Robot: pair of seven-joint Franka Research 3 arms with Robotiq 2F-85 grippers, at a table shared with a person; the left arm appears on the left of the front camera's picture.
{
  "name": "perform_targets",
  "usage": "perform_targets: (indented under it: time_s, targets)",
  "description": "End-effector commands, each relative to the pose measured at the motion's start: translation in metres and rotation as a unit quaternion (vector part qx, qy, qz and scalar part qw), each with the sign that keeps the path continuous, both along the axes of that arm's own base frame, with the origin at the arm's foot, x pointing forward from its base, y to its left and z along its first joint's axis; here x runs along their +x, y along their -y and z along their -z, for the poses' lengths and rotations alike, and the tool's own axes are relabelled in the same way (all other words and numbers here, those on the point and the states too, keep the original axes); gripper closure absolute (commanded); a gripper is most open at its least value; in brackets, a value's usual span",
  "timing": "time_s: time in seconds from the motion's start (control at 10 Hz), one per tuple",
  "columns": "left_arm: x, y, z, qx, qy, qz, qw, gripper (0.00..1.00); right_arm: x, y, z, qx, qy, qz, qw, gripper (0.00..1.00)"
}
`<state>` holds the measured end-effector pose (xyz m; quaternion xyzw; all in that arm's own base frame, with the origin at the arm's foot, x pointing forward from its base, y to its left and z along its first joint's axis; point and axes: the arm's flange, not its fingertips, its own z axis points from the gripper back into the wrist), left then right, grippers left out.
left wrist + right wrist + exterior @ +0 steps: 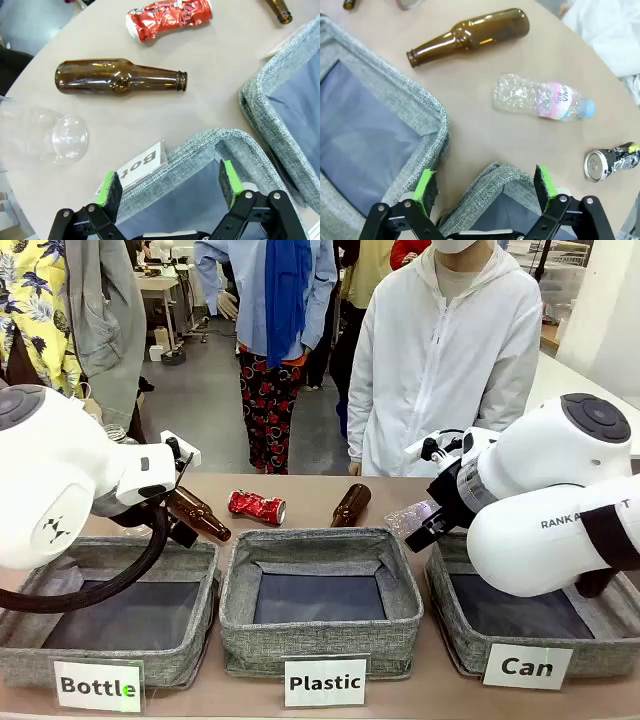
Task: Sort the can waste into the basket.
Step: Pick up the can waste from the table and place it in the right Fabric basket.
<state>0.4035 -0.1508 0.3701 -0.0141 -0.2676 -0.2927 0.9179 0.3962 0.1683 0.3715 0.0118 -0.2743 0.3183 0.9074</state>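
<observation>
A shiny red crushed can (256,506) lies on the table behind the middle basket, and also at the top of the left wrist view (167,17). A second crushed can (610,161), silver-ended and dark with a green mark, lies at the right edge of the right wrist view. The grey basket (455,625) labelled "Can" stands at the right. My right gripper (485,192) hangs open over that basket's far left corner, holding nothing. Over the "Bottle" basket's corner (210,145), my left gripper (170,187) is open and empty.
Two brown glass bottles (198,515) (351,504) lie beside the red can. A crushed clear plastic bottle (540,100) rests between a brown bottle and the dark can; another clear one (42,140) lies near my left gripper. The "Plastic" basket (320,640) is in the middle. A person stands across the table.
</observation>
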Motion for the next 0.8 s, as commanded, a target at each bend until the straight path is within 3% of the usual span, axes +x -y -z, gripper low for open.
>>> perform_targets:
  time_s: [0.0,0.7]
  targets:
    - [0.0,0.0,-0.0001,0.0,0.0,0.0,1.0,0.0,0.0,0.0,0.0,0.0,0.0,0.0,1.0,0.0]
    - [0.0,0.0,-0.0001,0.0,0.0,0.0,1.0,0.0,0.0,0.0,0.0,0.0,0.0,0.0,1.0,0.0]
